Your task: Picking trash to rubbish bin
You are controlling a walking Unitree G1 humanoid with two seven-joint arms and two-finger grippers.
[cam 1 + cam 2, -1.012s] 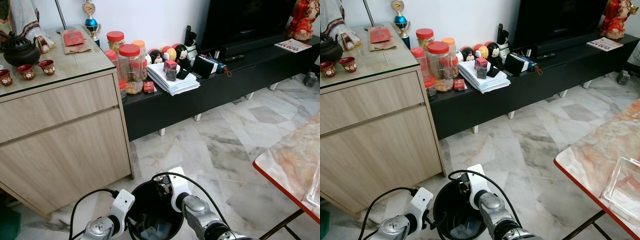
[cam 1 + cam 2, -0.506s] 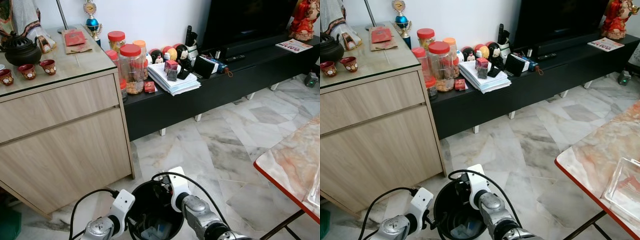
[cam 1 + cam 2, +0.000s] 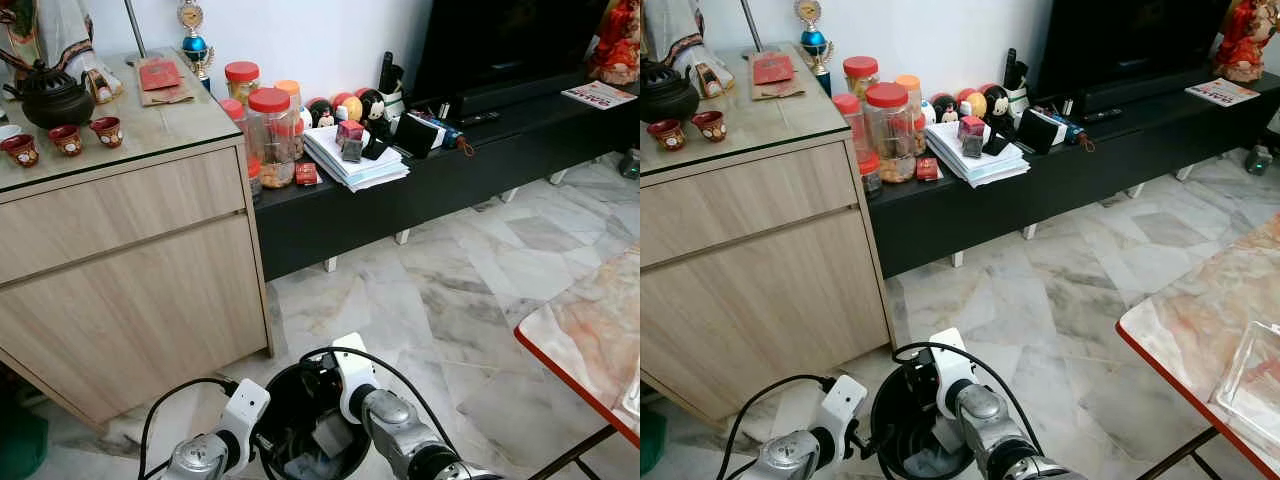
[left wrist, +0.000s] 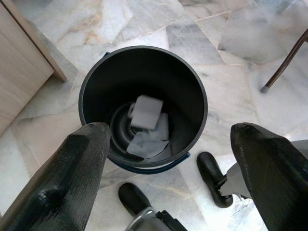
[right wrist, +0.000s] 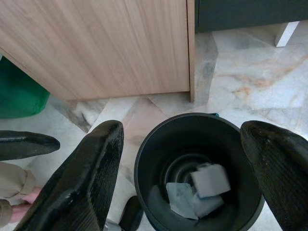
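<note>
The black round rubbish bin (image 3: 300, 400) stands on the marble floor right in front of me, between my two arms. Inside it lie pale grey pieces of trash (image 4: 144, 113), one a flat squarish piece (image 5: 210, 179) on top of the others. My left gripper (image 4: 166, 131) hangs over the bin's mouth, open wide, nothing between its fingers (image 4: 72, 183). My right gripper (image 5: 180, 127) is also above the bin, open and empty, with its white wrist (image 3: 350, 368) at the bin's far rim.
A wooden cabinet (image 3: 130, 270) stands close behind the bin on the left. A low black console (image 3: 420, 180) carries jars and papers. A red-edged table (image 3: 590, 340) juts in at the right, its leg (image 4: 284, 62) near the bin. Something green (image 5: 19, 91) lies beside the cabinet.
A pale grey squarish piece now shows inside the bin that was not visible before. The whole view has shifted a little; both arms stay over the bin.
</note>
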